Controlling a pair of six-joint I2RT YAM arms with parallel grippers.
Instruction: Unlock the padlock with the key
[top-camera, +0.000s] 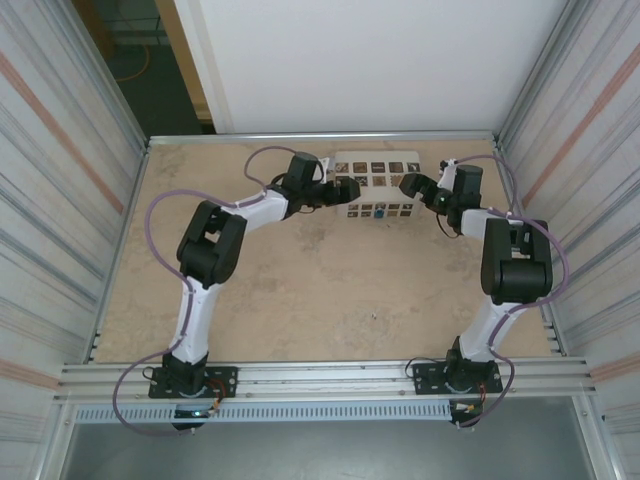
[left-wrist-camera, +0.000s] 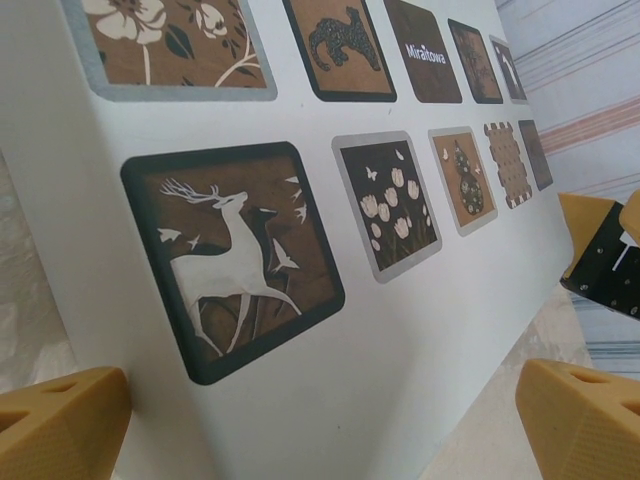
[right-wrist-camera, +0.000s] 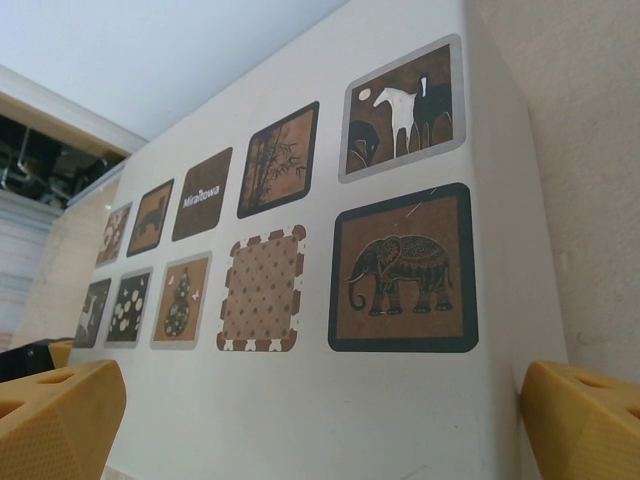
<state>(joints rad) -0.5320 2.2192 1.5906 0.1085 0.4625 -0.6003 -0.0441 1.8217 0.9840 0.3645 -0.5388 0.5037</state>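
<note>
Reaching from the frame's bottom edge toward the upper centre, the left gripper (top-camera: 352, 192) and right gripper (top-camera: 405, 183), both spread wide and empty, flank a white box (top-camera: 372, 157). The blue padlock (top-camera: 381, 212) sits at the box's near edge, apparently untouched; unlocking looks not yet begun. Wrist cameras bring out a deer picture (left-wrist-camera: 232, 262) and an elephant picture (right-wrist-camera: 402, 268) that blur into brown squares overhead.

Bright, even light overhead, shadows faint on the table (top-camera: 320, 290); between the jaws the white box (right-wrist-camera: 300, 420) looks crisp, its printed squares (right-wrist-camera: 403, 268) evenly lit.
</note>
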